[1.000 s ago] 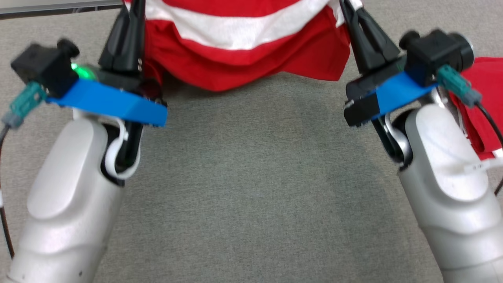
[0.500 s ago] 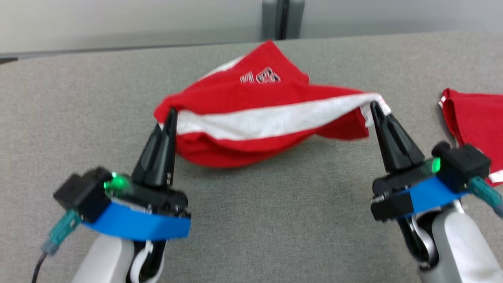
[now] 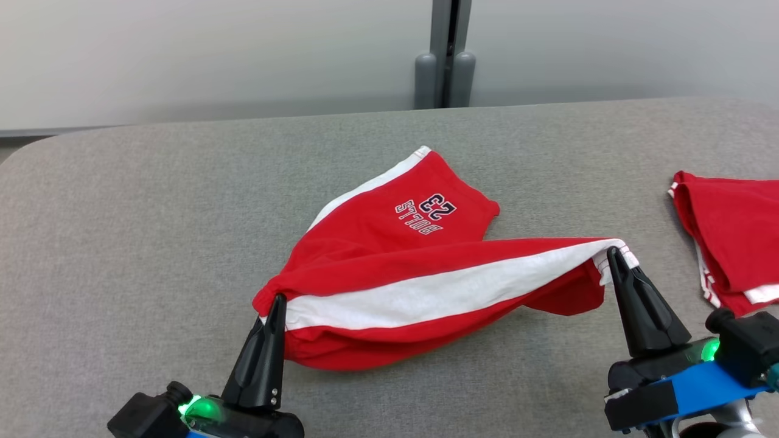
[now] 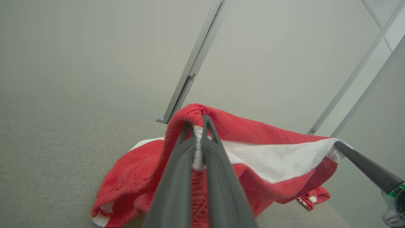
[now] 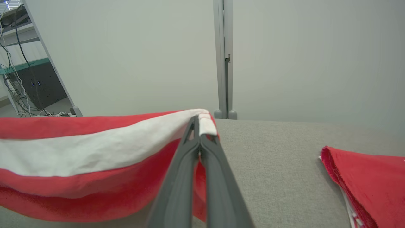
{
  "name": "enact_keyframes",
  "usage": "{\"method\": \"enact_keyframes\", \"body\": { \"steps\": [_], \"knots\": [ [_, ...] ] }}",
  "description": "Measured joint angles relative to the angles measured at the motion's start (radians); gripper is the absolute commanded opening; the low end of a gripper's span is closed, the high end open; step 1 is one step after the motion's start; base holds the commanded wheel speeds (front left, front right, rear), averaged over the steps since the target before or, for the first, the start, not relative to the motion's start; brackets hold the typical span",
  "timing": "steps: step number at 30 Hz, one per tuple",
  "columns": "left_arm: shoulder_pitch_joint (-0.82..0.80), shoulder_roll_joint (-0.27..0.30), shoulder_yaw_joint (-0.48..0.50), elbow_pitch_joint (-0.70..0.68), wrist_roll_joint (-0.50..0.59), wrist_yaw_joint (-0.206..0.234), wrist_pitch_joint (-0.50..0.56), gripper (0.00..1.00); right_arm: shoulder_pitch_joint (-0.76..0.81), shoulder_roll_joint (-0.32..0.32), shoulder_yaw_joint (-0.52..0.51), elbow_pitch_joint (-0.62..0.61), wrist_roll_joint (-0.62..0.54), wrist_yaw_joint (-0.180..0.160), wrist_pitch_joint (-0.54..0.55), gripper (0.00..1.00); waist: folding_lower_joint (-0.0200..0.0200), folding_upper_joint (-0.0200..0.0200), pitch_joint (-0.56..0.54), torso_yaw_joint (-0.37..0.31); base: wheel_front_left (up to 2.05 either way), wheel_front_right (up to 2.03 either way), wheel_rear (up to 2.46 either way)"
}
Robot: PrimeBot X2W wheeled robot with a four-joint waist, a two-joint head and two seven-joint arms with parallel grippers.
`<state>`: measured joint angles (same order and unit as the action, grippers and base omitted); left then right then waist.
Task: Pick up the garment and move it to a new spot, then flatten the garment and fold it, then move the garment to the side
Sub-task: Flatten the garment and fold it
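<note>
Since the earlier head frames the whole view is tilting upward (camera motion, not the table's), so both grippers are now sitting at the bottom edge and the wall (image 3: 182,55) behind is showing. Both grips on the cloth are holding as before. The garment (image 3: 389,267) is looking less bunched than half a second ago, with its printed leg lying spread on the grey table (image 3: 152,213) and the lettering reading upside down to the head camera.

Near-left end: the left gripper (image 3: 279,299) is pinching it, jaws closed down on the fabric. The left wrist view is showing a white seam squeezed between the two fingers and red cloth wrapping over the tips.

Right end: the right gripper (image 3: 611,252) is pinching the white-trimmed corner, jaws fully together. The right wrist view is showing the hem caught at the very tips.

Between the grips, the white-striped edge is stretching as a raised span. The red cloth under it is bulging down onto the table, toward the middle.

Off to the right, a second red garment (image 3: 730,237) is lying on the table, well apart from the held one.
</note>
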<state>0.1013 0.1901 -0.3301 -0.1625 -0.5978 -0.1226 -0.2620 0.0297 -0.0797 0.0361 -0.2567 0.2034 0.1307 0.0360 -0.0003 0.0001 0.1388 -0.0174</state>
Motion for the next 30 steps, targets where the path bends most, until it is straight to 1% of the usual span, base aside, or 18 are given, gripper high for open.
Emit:
{"method": "enact_keyframes", "body": {
  "steps": [3,6,10,11,12,13,16,19,24,30],
  "knots": [
    [0.000,-0.015,-0.003,0.039,-0.011,0.000,0.000,0.00,-0.015,-0.006,-0.004,0.014,0.010,0.000,0.026,0.00,0.0001,0.0000,0.011,0.019,0.00,0.00,0.00],
    [-0.002,-0.042,-0.006,0.083,-0.040,0.000,0.001,0.00,-0.079,-0.040,-0.010,0.065,0.030,0.000,0.058,0.00,0.0002,0.0000,0.031,0.040,0.00,0.00,0.00],
    [-0.031,-0.080,-0.015,0.161,-0.092,0.000,0.014,0.00,-0.214,-0.127,0.003,0.172,0.040,0.000,0.107,0.00,0.0003,0.0000,0.065,0.073,0.00,0.00,0.00],
    [-0.049,-0.088,-0.017,0.179,-0.098,0.000,0.014,0.00,-0.253,-0.146,0.016,0.203,0.048,0.000,0.124,0.00,0.0003,0.0000,0.075,0.082,0.00,0.00,0.00],
    [-0.090,-0.103,-0.019,0.219,-0.116,0.000,0.014,0.00,-0.334,-0.190,0.058,0.267,0.063,0.000,0.157,0.00,0.0004,0.0000,0.096,0.101,0.00,0.00,0.00],
    [-0.111,-0.109,-0.017,0.237,-0.126,0.000,0.014,0.00,-0.376,-0.211,0.082,0.299,0.070,0.000,0.174,0.00,0.0004,0.0000,0.107,0.110,0.00,0.00,0.00],
    [-0.186,-0.128,-0.006,0.301,-0.160,0.017,0.012,0.00,-0.501,-0.269,0.155,0.395,0.092,0.000,0.212,0.00,0.0005,0.0000,0.140,0.140,0.00,0.00,0.00],
    [-0.253,-0.135,-0.017,0.379,-0.200,0.030,0.010,0.00,-0.617,-0.308,0.222,0.494,0.121,0.000,0.242,0.00,0.0005,0.0000,0.170,0.172,0.00,0.00,0.00],
    [-0.354,-0.138,-0.069,0.480,-0.276,0.053,0.007,0.00,-0.776,-0.344,0.299,0.653,0.151,0.000,0.259,0.00,0.0006,0.0000,0.214,0.226,0.00,0.00,0.00],
    [-0.454,-0.140,-0.145,0.539,-0.350,0.081,0.002,0.00,-0.915,-0.349,0.359,0.832,0.151,0.000,0.243,0.00,0.0006,0.0000,0.262,0.274,0.00,0.00,0.00]
  ]
}}
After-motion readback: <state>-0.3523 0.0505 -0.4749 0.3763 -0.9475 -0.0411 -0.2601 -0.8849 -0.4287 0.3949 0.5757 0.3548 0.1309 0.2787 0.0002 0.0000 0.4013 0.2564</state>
